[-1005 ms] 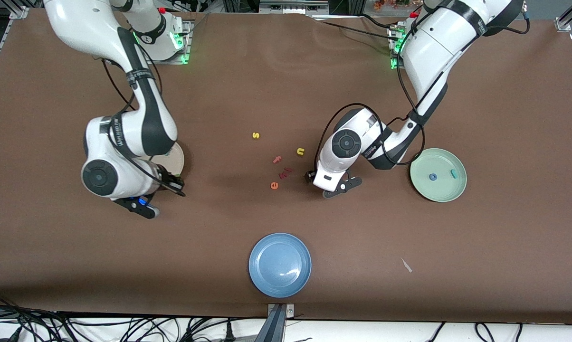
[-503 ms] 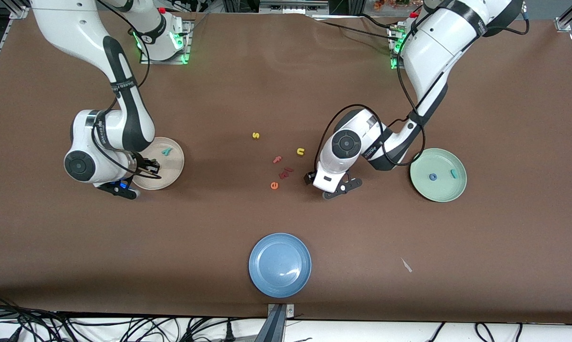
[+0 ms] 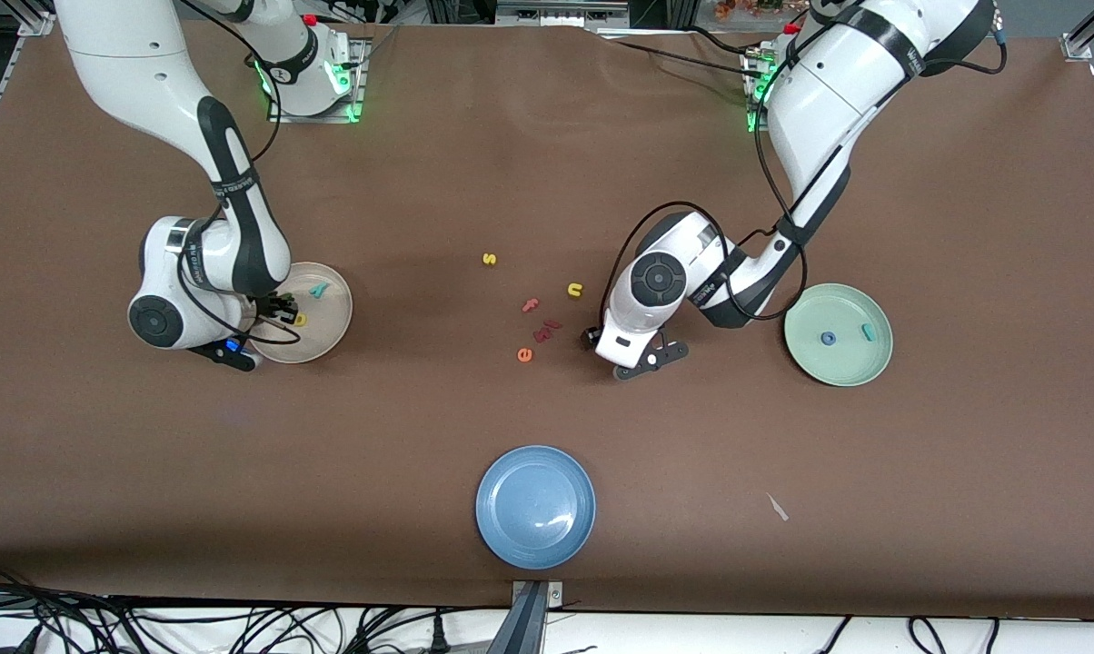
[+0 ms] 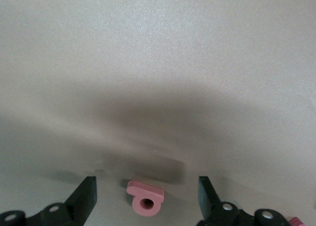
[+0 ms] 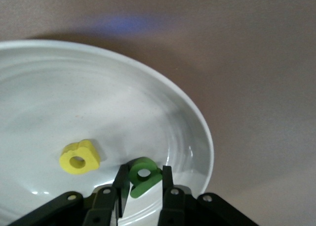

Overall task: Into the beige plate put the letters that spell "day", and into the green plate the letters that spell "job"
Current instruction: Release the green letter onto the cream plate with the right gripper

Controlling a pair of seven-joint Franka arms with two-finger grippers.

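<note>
**Foam letters sorted between two shallow plates**

I see a brown matte worktop carrying three round, raised-rim plates. The beige plate sits toward the right arm's end. In it lie a teal y and a yellow d, a thick foam piece with a round hole. The right gripper is low over this plate, its fingers set narrowly around a green a with a round bowl; the letter sits between them at the plate floor, and I cannot tell whether it is clamped or freed.

The green plate sits toward the left arm's end and holds a blue ring-shaped o and a teal j, apart from each other.

The left gripper is near the worktop's middle, fingers wide apart, straddling a salmon b that lies flat on the surface, untouched.

Loose near the middle: yellow s, yellow u, pink f, dark red pieces, orange e. A glossy blue plate stands by the worktop's front edge.
</note>
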